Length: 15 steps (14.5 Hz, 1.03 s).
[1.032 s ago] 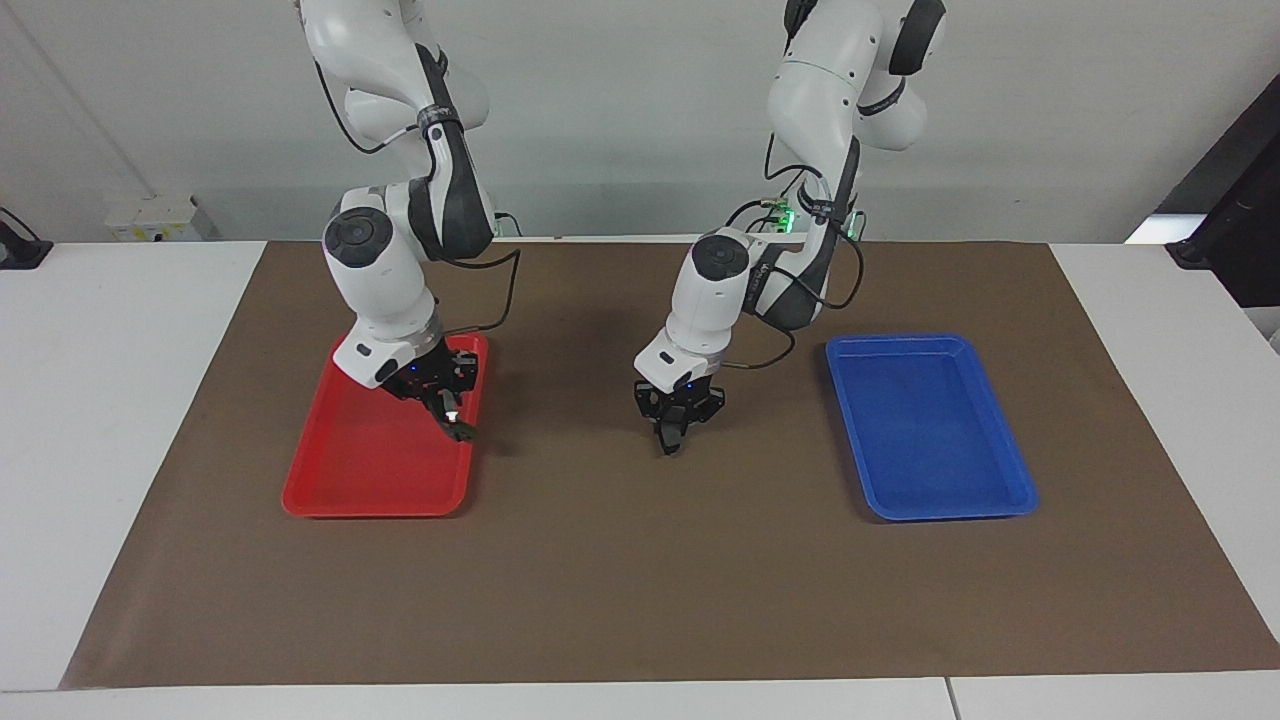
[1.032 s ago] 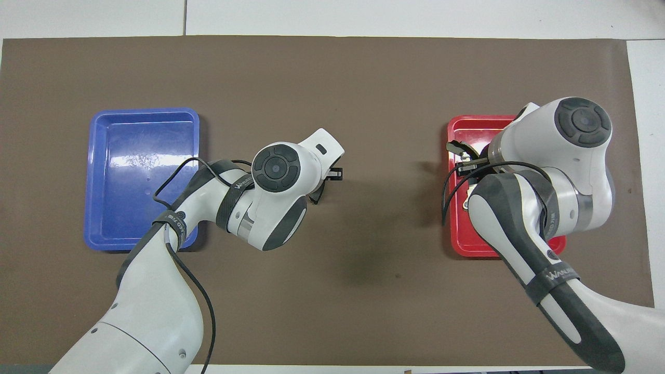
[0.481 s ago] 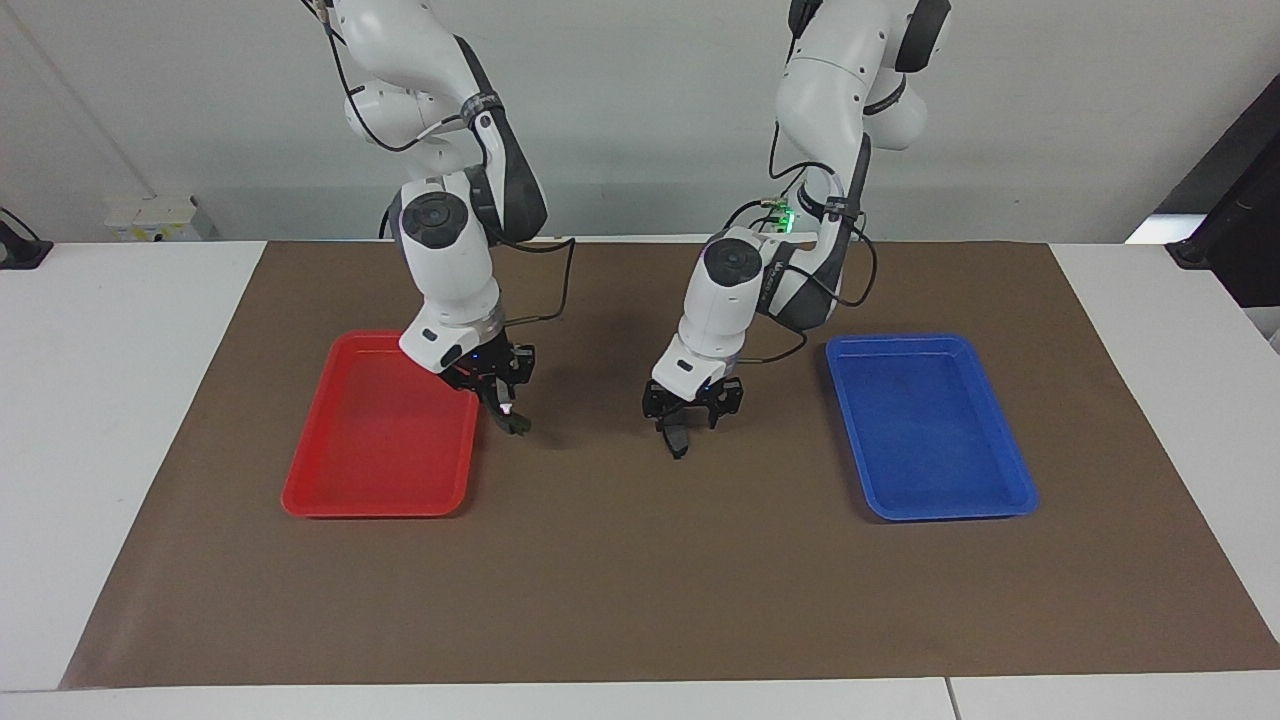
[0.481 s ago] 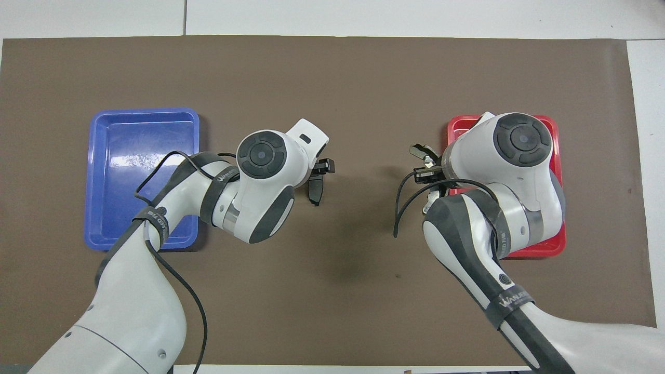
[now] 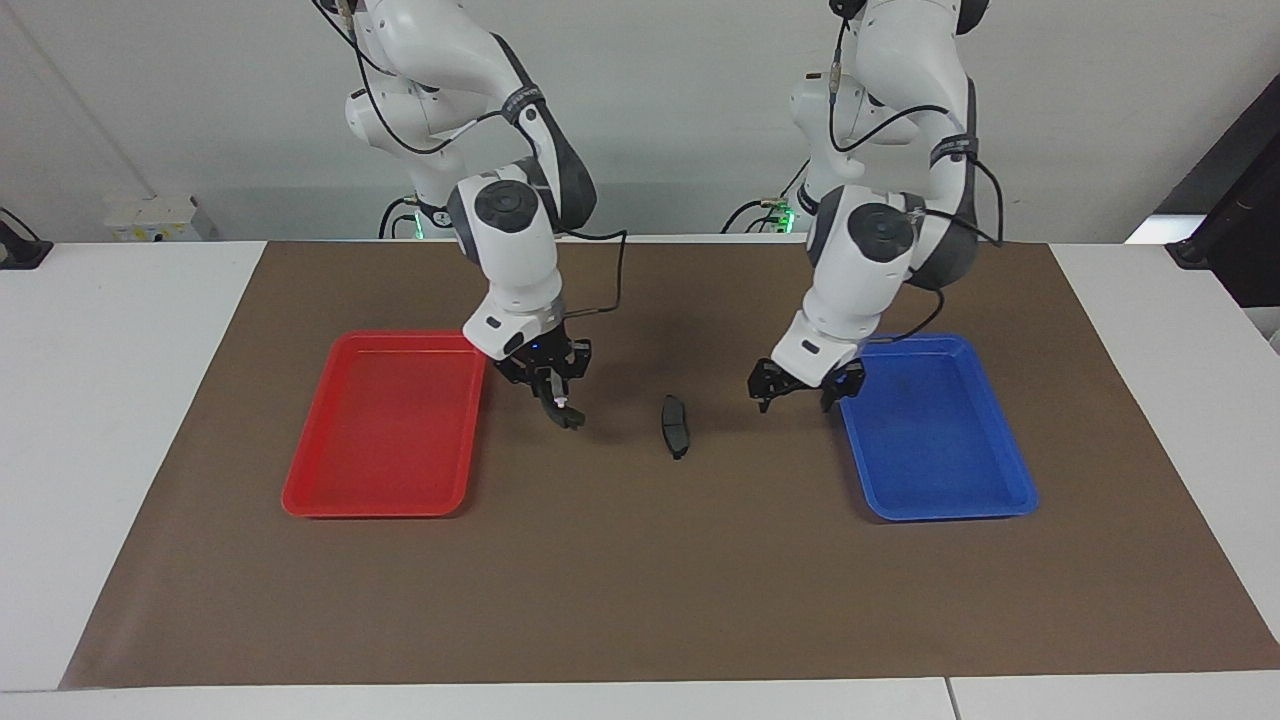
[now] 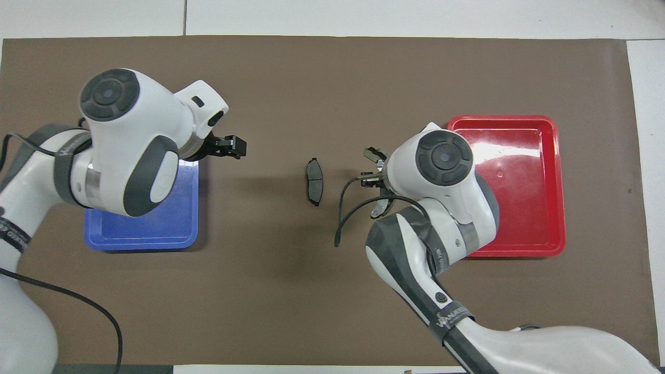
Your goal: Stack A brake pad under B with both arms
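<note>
The A brake pad, short, flat and dark grey, lies alone on the brown mat in the middle of the table; it also shows in the overhead view. My right gripper hangs over the mat between the red tray and the pad, shut on B, a dark curved piece with a small pale spot. In the overhead view B sticks out from under the right gripper. My left gripper is open and empty, over the mat by the blue tray's edge, also seen from overhead.
A red tray lies toward the right arm's end and a blue tray toward the left arm's end. Both show from overhead, the red tray and the blue tray. The brown mat covers the table.
My left gripper let go of the A brake pad on the mat and drew back toward the blue tray. My right gripper carried B from over the red tray toward the middle.
</note>
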Motion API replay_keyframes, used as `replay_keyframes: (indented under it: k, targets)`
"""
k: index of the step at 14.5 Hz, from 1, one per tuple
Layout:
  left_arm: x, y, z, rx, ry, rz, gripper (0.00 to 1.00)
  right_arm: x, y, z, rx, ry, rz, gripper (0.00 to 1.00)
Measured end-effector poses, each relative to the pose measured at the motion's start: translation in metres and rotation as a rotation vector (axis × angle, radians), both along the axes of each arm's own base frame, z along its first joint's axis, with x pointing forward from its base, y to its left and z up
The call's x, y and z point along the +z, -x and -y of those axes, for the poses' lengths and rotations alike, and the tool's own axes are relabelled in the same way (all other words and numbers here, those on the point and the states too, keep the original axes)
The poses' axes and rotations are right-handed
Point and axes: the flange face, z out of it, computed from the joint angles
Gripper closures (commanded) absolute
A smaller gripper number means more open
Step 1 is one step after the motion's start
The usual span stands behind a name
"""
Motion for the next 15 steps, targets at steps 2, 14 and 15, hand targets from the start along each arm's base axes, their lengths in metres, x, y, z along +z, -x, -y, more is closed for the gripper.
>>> replay_keyframes:
  k: [2, 14, 15]
  targets:
    - [0.021, -0.005, -0.054, -0.041, -0.006, -0.020, 0.01, -0.013, -0.002, -0.048, -0.013, -0.007, 0.001, 1.00]
    - [0.140, 0.040, -0.183, -0.112, 0.002, -0.067, 0.01, -0.064, -0.005, -0.108, -0.005, -0.005, 0.013, 1.00]
    - [0.142, 0.041, -0.182, -0.114, 0.001, -0.066, 0.01, -0.068, -0.005, -0.108, -0.004, -0.003, 0.013, 1.00]
